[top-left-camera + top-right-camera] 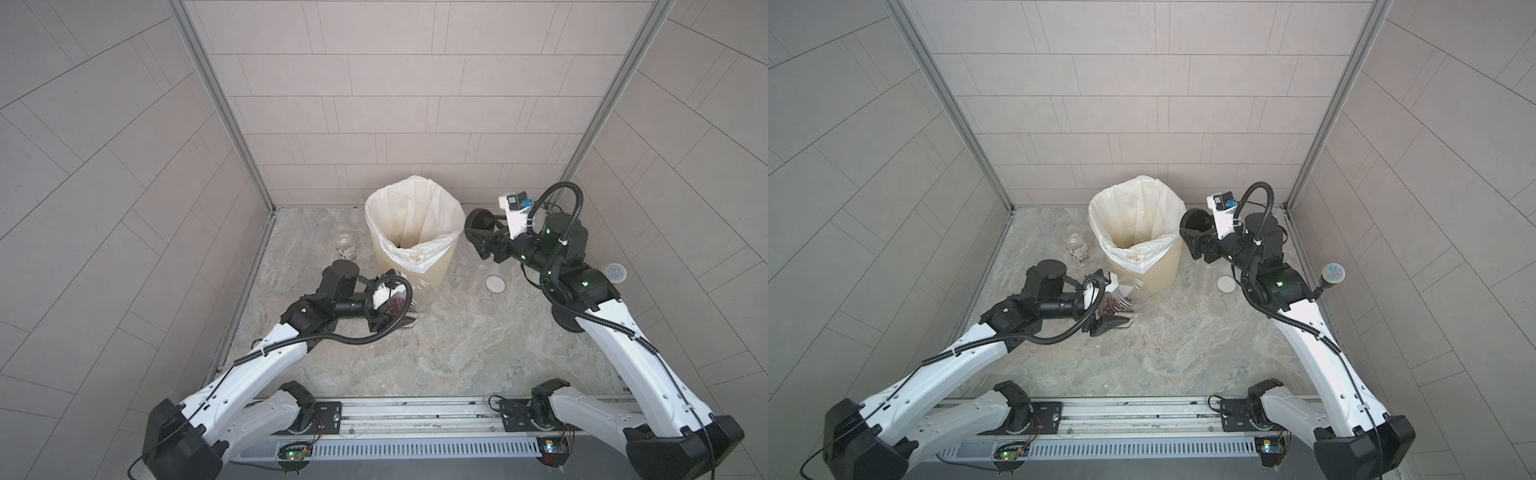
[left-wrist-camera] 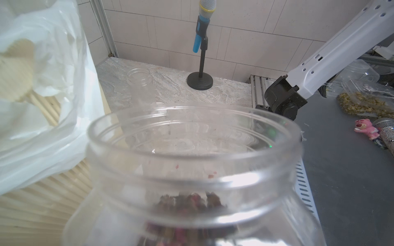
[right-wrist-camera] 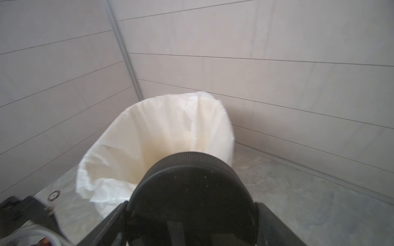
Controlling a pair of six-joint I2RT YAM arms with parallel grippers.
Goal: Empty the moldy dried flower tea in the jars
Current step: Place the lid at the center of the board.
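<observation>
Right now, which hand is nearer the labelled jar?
Left. The left hand is in front of the labelled jar; the right hand is across the bin from it.

My two top views look steeply down from high above the near edge of the table (image 1: 415, 357), facing the far wall. They share almost everything, both arms and the bin (image 1: 1165, 272) included. My left wrist camera sits right behind the open jar (image 2: 191, 161), looking across toward the table's right edge and the microphone stand (image 2: 200, 81). My right wrist camera peers close over the black lid (image 3: 191, 198) at the bin, toward the far left corner.
</observation>
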